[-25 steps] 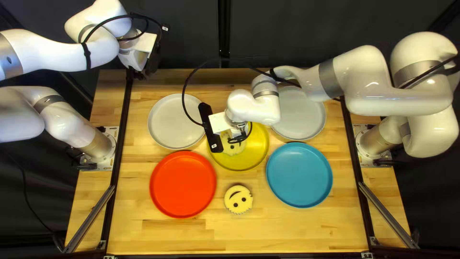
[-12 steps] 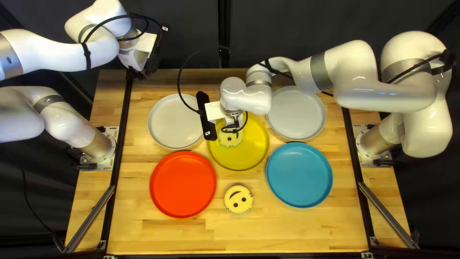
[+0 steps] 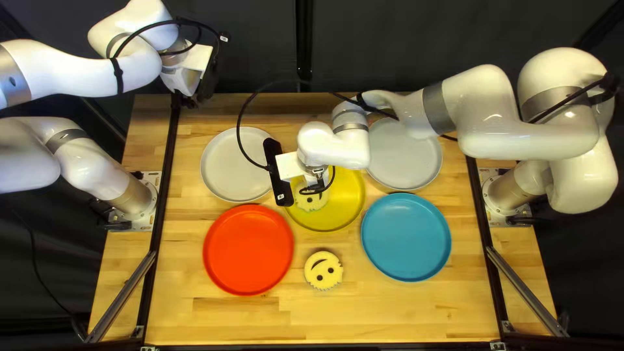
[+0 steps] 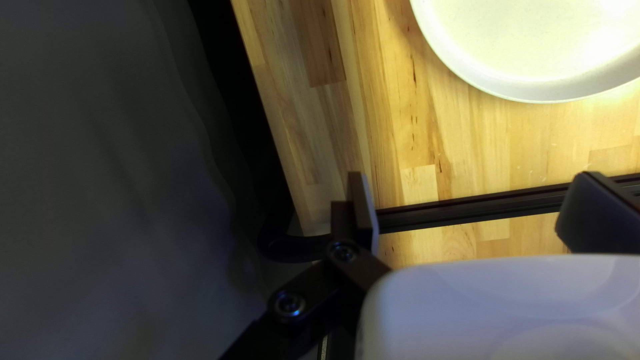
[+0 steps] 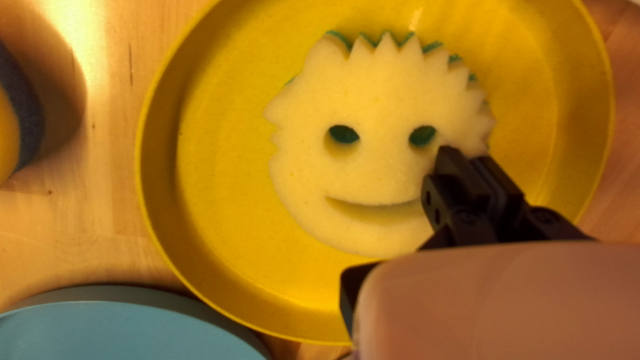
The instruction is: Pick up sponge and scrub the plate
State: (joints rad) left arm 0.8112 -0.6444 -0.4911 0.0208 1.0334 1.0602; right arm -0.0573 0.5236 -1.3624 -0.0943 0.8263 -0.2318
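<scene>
Shifted toward the table's near edge and slightly left in the top left view since the earlier frame, the right gripper (image 3: 318, 184) is seen over the yellow plate (image 3: 344, 211), and the sponge (image 3: 312, 200) has been carried the same way across it. The sponge is now set left of the plate's middle. Cut as a round, pale yellow smiling face, it is edged with jagged teeth; its two eye holes are backed by green, a curved mouth is cut below them, and a green underside is glimpsed along the toothed edge. The right gripper's fingers are drawn narrow, their tips seen against the sponge beside one eye and one end of the mouth; whether any of it is pinched between them cannot be told. The left gripper (image 3: 200, 88) is held wide near the table's far left corner, unmoved. A second sponge (image 3: 323, 271), also cut as a face, is left on the table between the red plate (image 3: 248, 249) and the blue plate (image 3: 406, 237).
</scene>
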